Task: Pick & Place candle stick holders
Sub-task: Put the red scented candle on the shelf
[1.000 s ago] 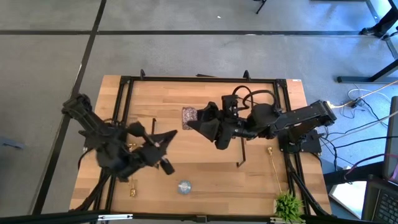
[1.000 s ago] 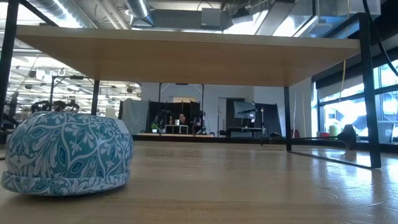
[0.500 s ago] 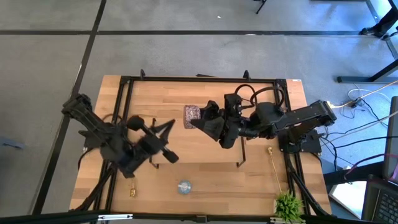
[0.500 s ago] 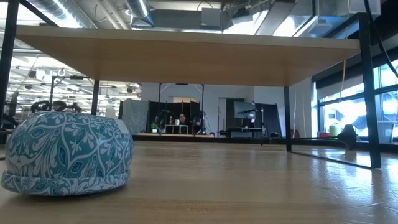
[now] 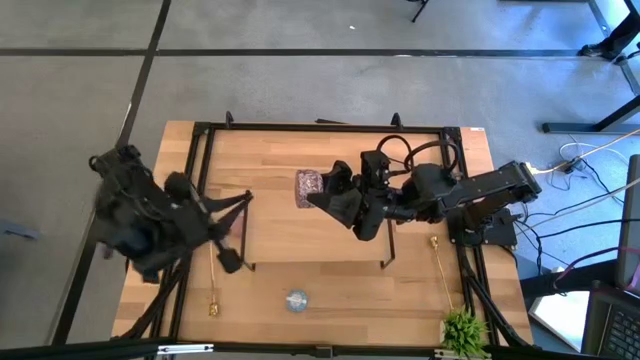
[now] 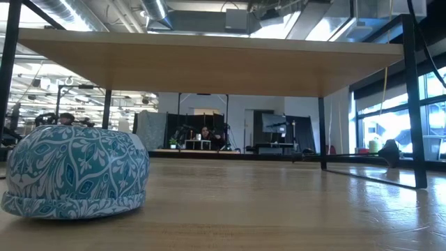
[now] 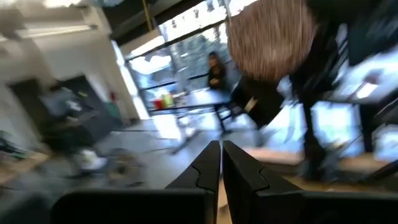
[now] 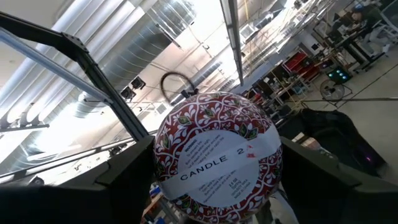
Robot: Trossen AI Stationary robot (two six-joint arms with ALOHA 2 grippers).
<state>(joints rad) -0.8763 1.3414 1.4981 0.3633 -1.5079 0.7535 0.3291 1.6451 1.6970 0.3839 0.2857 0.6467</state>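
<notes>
My right gripper (image 5: 322,192) is over the table's middle, shut on a squat round candle holder. The holder shows a mauve glittery face from above (image 5: 306,186) and a red-patterned underside labelled "CANDLE 2" in the right wrist view (image 8: 217,155). My left gripper (image 5: 232,262) is at the table's left, shut and empty, and blurred. A pale blue round (image 5: 296,299) rests upside down near the front edge, and it is large in the low view (image 6: 73,171). One gold stem (image 5: 212,290) lies at the front left. Another gold stem (image 5: 441,268) lies at the right. My right gripper pinches the round's patterned side wall (image 8: 163,163) between its two fingers (image 8: 124,171), one on each opposite side. The fingers come level from the table's right. The round is tipped on its side, with its labelled underside toward my wrist.
A wide wooden shelf on black legs stands over the middle part of the table. A thin black rod (image 5: 390,245) is just near of my right gripper, and another (image 5: 249,235) is by my left. A small green plant (image 5: 463,330) stands at the front right corner.
My left arm has swung toward the table's left edge and away from the middle, moving fast enough to blur. The gold stem at the front left now shows along more of its length.
</notes>
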